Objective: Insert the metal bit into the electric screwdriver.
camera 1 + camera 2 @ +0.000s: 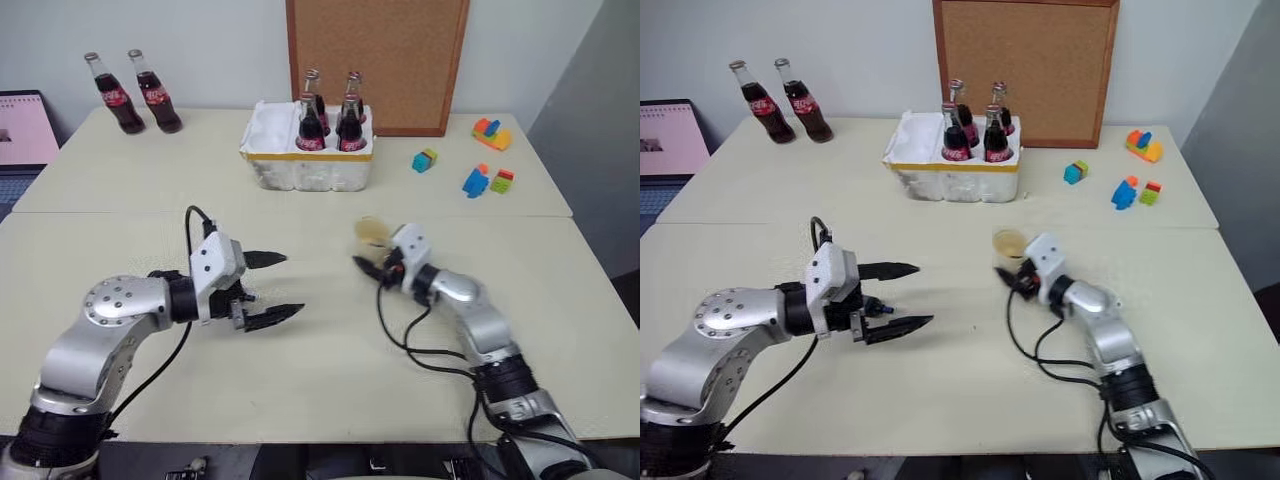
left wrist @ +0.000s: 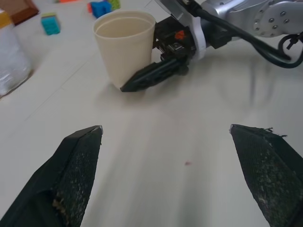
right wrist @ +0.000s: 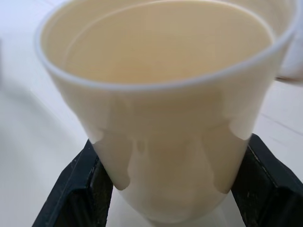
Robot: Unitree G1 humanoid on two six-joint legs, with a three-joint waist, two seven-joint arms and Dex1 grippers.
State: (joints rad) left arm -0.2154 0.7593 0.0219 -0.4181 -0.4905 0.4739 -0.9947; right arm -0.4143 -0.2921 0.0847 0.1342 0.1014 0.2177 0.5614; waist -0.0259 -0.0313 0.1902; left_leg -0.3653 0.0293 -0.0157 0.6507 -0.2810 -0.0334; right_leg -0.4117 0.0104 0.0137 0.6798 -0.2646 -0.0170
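- My right gripper had its fingers on either side of a paper cup on the table; whether they pressed it, I couldn't tell.
- My left gripper hung wide open, empty.
- I saw neither bit nor screwdriver; the thin bit would likely feel slippery.

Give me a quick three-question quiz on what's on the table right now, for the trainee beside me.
1. True or false: the left hand is open and empty.
2. What does the right hand grip? A) a cola bottle B) the paper cup C) a toy block
3. How many cola bottles stand in the white box?
Key: 1 true; 2 B; 3 four.
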